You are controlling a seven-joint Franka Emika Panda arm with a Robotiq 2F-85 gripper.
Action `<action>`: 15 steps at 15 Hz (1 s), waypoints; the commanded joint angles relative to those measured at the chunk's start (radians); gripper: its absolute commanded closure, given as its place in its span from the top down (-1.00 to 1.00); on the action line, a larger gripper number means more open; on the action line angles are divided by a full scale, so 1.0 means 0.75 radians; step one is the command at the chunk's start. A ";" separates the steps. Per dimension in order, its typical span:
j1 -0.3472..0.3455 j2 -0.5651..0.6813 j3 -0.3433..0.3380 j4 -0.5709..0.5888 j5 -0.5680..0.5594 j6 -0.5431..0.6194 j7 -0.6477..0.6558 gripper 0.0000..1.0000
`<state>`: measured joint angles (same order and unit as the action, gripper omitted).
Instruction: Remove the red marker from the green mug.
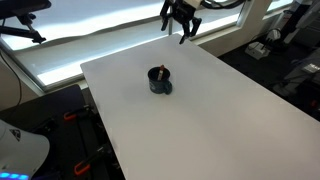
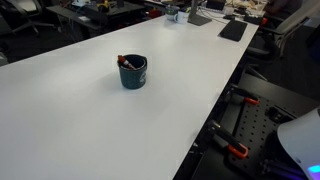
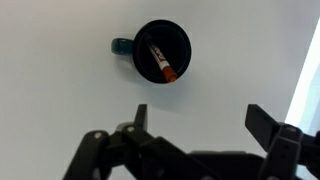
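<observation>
The green mug (image 1: 160, 81) stands upright on the white table (image 1: 220, 120), also in an exterior view (image 2: 133, 72) and in the wrist view (image 3: 162, 52). The red marker (image 3: 160, 63) lies tilted inside the mug, its end resting on the rim; it shows as a small red tip in both exterior views (image 1: 161, 70) (image 2: 123, 61). My gripper (image 1: 181, 22) hangs open and empty high above the table's far edge, well away from the mug. In the wrist view its two fingers (image 3: 200, 122) are spread wide with bare table between them.
The table's edges drop off to a floor with dark equipment and clamps (image 2: 235, 150). Chairs and clutter (image 2: 200, 14) stand beyond the far end. A bright window strip (image 1: 90, 40) runs behind the table.
</observation>
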<state>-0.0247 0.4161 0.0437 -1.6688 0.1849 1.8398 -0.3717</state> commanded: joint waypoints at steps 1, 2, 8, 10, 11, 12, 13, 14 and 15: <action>-0.016 0.031 0.018 0.017 -0.005 -0.013 0.005 1.00; -0.017 0.053 0.019 0.030 -0.005 -0.016 0.005 1.00; 0.002 0.086 0.011 0.100 -0.057 -0.040 0.038 1.00; 0.018 0.118 0.016 0.158 -0.117 -0.073 0.024 1.00; 0.027 0.140 0.026 0.196 -0.146 -0.100 0.000 1.00; 0.037 0.159 0.033 0.226 -0.170 -0.119 -0.006 1.00; 0.041 0.181 0.052 0.257 -0.186 -0.155 -0.041 1.00; 0.038 0.206 0.076 0.288 -0.181 -0.199 -0.089 1.00; 0.041 0.232 0.099 0.316 -0.176 -0.249 -0.134 1.00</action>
<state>-0.0028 0.5250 0.0836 -1.5289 0.0650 1.7579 -0.3966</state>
